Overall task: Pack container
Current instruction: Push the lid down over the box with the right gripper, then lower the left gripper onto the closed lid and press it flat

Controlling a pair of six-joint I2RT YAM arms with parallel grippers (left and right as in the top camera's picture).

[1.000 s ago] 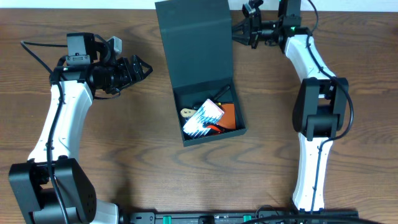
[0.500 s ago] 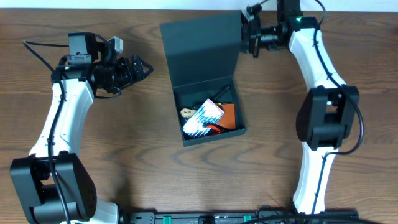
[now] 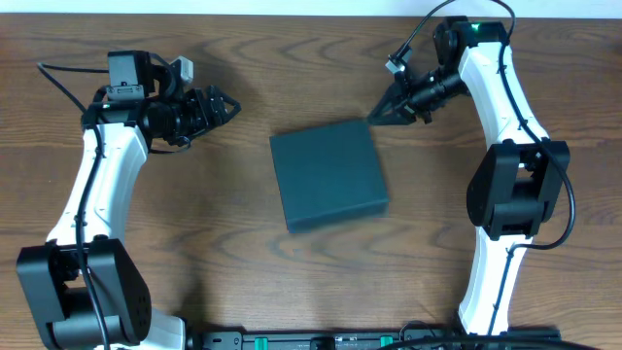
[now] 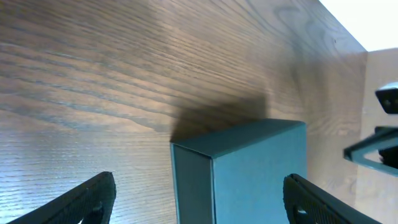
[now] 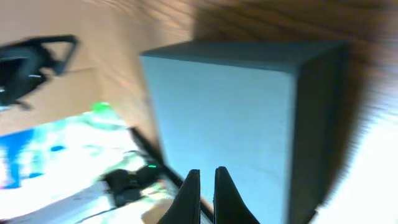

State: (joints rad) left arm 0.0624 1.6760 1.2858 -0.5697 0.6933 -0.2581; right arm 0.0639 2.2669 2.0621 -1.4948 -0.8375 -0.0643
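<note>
The container point(image 3: 328, 175), a dark teal-green square box, lies on the wooden table with its lid down flat, so its contents are hidden. My right gripper point(image 3: 373, 118) is shut and empty, its tips just off the box's far right corner. From the right wrist, the shut gripper point(image 5: 206, 172) points over the lid of the container point(image 5: 224, 106). My left gripper point(image 3: 229, 105) stands open and empty, well to the left of the box. In the left wrist view the gripper point(image 4: 199, 180) frames a corner of the container point(image 4: 261, 168) at a distance.
Bare wood table point(image 3: 194, 224) surrounds the box on all sides. A black rail point(image 3: 321, 340) with connectors runs along the front edge. The table's far edge point(image 3: 292, 12) lies just behind both arms.
The lid, upright a second ago, has swung down and the box is now closed. My right gripper has moved forward and down toward the box's far right corner. The left arm has stayed put.
</note>
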